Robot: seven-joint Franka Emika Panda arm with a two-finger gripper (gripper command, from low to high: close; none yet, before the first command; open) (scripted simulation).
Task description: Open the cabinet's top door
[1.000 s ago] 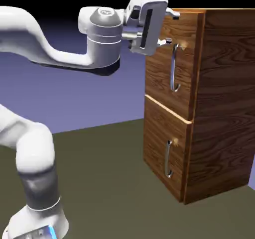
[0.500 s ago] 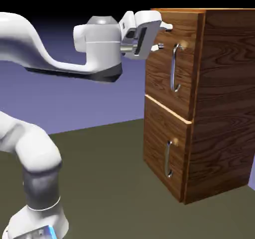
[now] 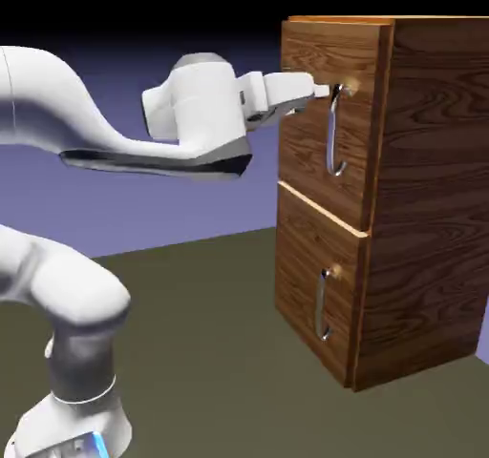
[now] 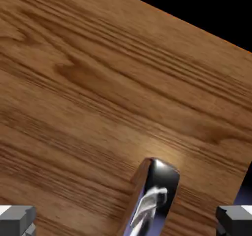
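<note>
Top door (image 3: pixel 358 179), probably stiff-hinged; its smooth, likely slippery handle (image 3: pixel 332 132) suits a mid-bar grip by the open, empty pincer (image 4: pixel 126 221).

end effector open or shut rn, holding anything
End effector: open, holding nothing; the top door's handle shows between its spread fingertips, not clamped.
</note>
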